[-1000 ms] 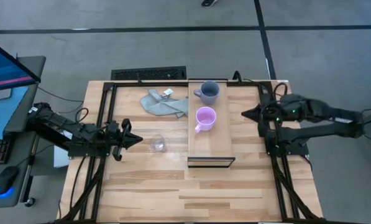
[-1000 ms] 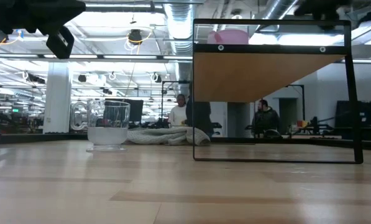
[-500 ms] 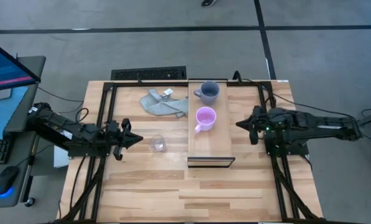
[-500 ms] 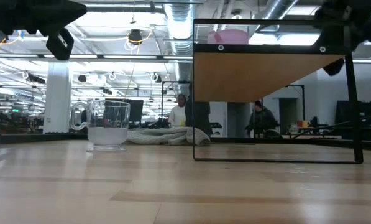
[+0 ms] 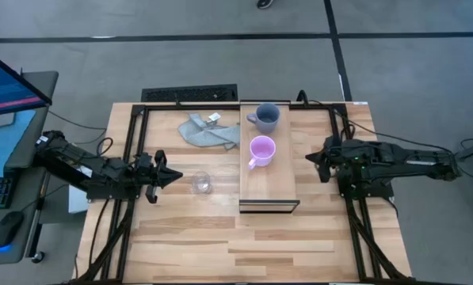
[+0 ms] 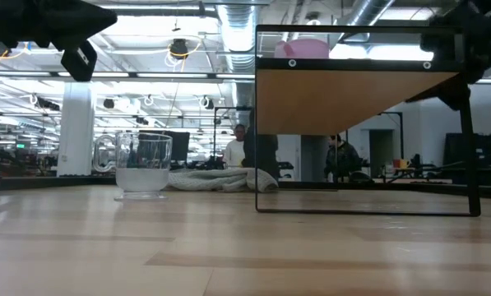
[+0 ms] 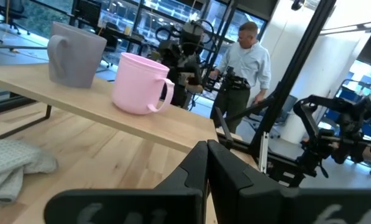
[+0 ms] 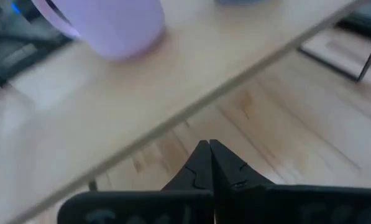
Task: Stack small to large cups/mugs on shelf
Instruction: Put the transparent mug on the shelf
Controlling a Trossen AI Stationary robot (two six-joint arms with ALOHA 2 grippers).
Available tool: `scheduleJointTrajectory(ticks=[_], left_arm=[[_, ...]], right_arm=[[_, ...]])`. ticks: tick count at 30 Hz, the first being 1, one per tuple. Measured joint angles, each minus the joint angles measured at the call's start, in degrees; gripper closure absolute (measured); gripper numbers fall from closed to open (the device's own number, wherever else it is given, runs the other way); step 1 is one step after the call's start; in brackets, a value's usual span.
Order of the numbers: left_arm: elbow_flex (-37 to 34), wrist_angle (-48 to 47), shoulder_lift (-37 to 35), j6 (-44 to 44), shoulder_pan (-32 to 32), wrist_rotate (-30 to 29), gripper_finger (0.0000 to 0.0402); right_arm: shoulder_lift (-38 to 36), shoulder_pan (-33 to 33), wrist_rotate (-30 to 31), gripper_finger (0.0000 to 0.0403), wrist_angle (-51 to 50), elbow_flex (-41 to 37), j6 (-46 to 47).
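Now right tool [image 5: 310, 157] slightly retracted, shut

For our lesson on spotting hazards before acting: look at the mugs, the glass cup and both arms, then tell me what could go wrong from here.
1. The pink mug sits near the shelf's left edge with its handle pointing outward; a sideways nudge might tip it off.
2. The glass cup stands on the table right ahead of the shut left gripper; reaching down to it without opening would likely knock it over.
3. The shut right gripper hovers beside the shelf and could bump its frame.
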Motion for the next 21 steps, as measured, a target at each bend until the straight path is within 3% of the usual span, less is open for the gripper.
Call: scheduleJointTrajectory(ticks=[14, 21], left_arm=[[0.00, -1.59, 0.00, 0.11, -0.01, 0.08, 0.0401], [0.00, -2.64, 0.00, 0.96, 0.00, 0.02, 0.0401]], right_arm=[[-21.35, 0.09, 7.01, 0.0399, 1.13, -2.26, 1.73], [-19.60, 0.16, 5.58, 0.0399, 6.85, -7.45, 0.59]])
